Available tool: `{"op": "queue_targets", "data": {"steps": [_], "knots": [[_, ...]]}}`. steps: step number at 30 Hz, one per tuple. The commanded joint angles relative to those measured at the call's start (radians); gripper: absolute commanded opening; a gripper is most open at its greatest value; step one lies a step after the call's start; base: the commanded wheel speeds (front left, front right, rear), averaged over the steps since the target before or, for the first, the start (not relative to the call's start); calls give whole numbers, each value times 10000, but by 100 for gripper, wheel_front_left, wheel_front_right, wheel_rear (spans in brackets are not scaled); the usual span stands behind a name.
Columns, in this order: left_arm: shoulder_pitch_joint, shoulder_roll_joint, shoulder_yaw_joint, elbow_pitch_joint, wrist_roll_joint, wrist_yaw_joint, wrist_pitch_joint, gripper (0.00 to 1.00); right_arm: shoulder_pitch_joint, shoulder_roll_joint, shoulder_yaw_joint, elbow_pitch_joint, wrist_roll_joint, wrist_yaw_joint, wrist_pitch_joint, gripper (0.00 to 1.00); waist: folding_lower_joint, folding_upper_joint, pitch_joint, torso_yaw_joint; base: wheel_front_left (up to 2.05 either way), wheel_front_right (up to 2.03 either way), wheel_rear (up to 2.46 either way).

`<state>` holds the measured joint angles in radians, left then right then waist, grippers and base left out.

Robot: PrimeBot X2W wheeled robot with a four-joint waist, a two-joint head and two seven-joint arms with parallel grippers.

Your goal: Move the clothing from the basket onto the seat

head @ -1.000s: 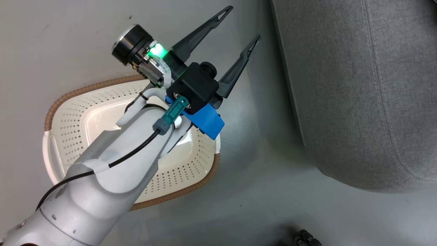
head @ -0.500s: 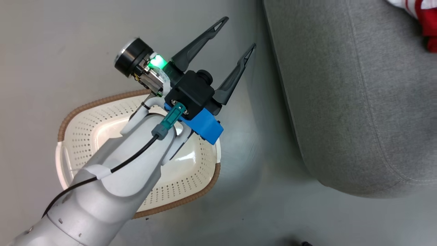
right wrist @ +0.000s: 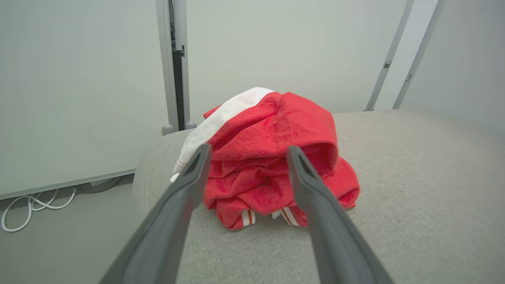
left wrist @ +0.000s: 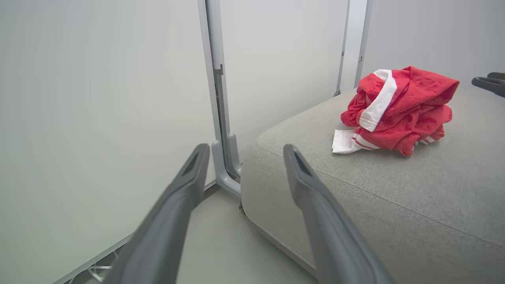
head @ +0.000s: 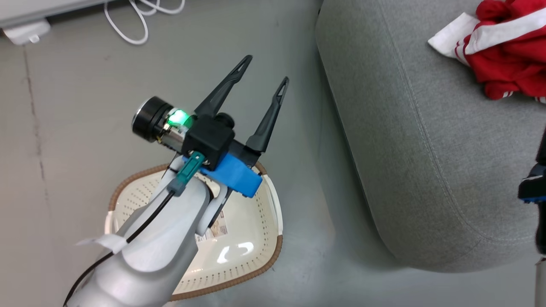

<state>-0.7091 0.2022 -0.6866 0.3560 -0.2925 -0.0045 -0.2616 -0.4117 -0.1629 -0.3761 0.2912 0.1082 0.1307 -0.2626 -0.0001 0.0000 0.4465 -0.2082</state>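
Crumpled clothing (head: 507, 55) on upholstered seat (head: 426, 162)

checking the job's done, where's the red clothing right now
The clothing lies bunched on the seat, at the upper right of the head view, well apart from the basket on the floor at lower left.

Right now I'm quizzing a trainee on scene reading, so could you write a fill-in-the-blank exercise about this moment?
The red clothing lies bunched on the grey ____. The basket stands on the ____. The left gripper holds nothing, its fingers ____. The right gripper points at the ____.
Missing words: seat; floor; open; clothing.
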Motion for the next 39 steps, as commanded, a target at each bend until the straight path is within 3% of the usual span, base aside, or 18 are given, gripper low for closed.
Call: {"op": "queue_targets", "data": {"steps": [1, 8, 18, 28, 39], "knots": [[214, 24, 124, -76, -42, 78, -41, 100, 220, 47, 96, -148, 57, 3, -33, 100, 1, 0, -459, 172, 0, 0, 0], [1419, 50, 1395, -816, 40, 365, -45, 100, 828, 276, 1498, -1158, 79, 2, -33, 100, 1, 0, -1241, 665, 0, 0, 0], [2950, -161, 3174, -1147, 324, 467, -39, 100, 1301, 314, 2686, -1431, 135, 3, -33, 100, 1, 0, -2248, 1441, 0, 0, 0], [4423, -681, 4782, -1246, 605, 136, -38, 100, 2012, 532, 3046, -1410, 22, 3, -33, 100, 1, 0, -3141, 2008, 0, 0, 0], [5519, -1132, 5816, -1344, 1021, -303, -38, 100, 2936, 816, 3030, -1458, -40, 3, -33, 100, 1, 0, -3825, 2294, 0, 0, 0]]}}
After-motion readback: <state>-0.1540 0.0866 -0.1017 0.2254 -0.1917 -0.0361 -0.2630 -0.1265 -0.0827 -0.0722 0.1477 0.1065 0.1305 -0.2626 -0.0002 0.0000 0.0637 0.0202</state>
